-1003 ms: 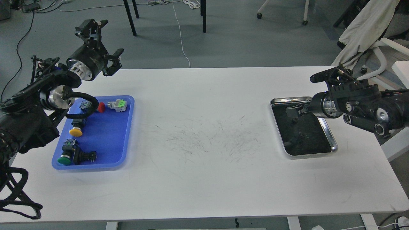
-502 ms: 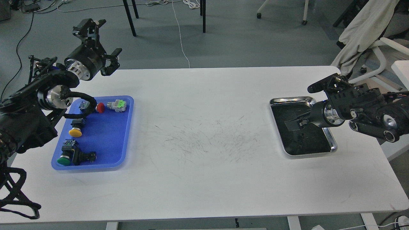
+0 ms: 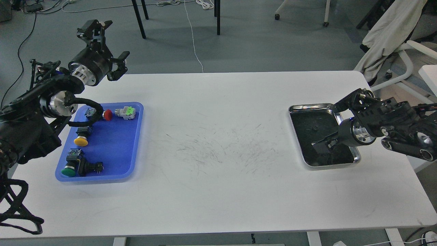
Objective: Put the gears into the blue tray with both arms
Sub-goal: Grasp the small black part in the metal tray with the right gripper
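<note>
The blue tray [image 3: 114,150] lies at the table's left and holds several pushbutton switches with coloured caps. One tiny black gear [image 3: 313,128] shows on the dark bottom of the steel tray [image 3: 309,107] at the right. My right gripper [image 3: 326,126] hangs low over that steel tray, open, with both fingers over its near half. The gear sits just beyond the fingers, untouched. My left gripper [image 3: 111,44] is raised beyond the table's far left edge, behind the blue tray, open and empty.
The steel tray's dark bottom makes small parts hard to see. A chair draped with cloth [image 3: 389,30] stands past the far right corner. Table legs and cables are on the floor behind the table.
My right gripper has swung toward me and lower over the steel tray, uncovering the gear in its far half. The left arm has barely shifted.
</note>
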